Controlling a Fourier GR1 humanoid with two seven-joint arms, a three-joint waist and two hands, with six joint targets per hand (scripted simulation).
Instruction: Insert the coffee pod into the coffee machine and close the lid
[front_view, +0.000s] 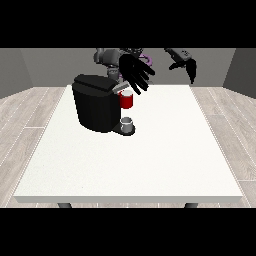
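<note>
With fingers spread straight and grasping nothing, the hand at the view's left (134, 73) hovers over the coffee machine's end at the view's right, so it should press its lid (95, 82) down; the hand at the view's right (189, 64) hangs relaxed, and I cannot tell whether the grey thing (127, 124) at the machine's base is the pod.

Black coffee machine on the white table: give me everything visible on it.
The black coffee machine is a boxy, matte, plastic-looking block standing upright on the large white table, at the table's left-rear part in the view. Its flat lid slopes across the top. A short arm juts toward the view's right, with a red thing at the machine under it. Below, a small grey cup-like thing sits on the dark base. The hand at the view's left hovers, fingers spread, above that arm; contact cannot be told.
</note>
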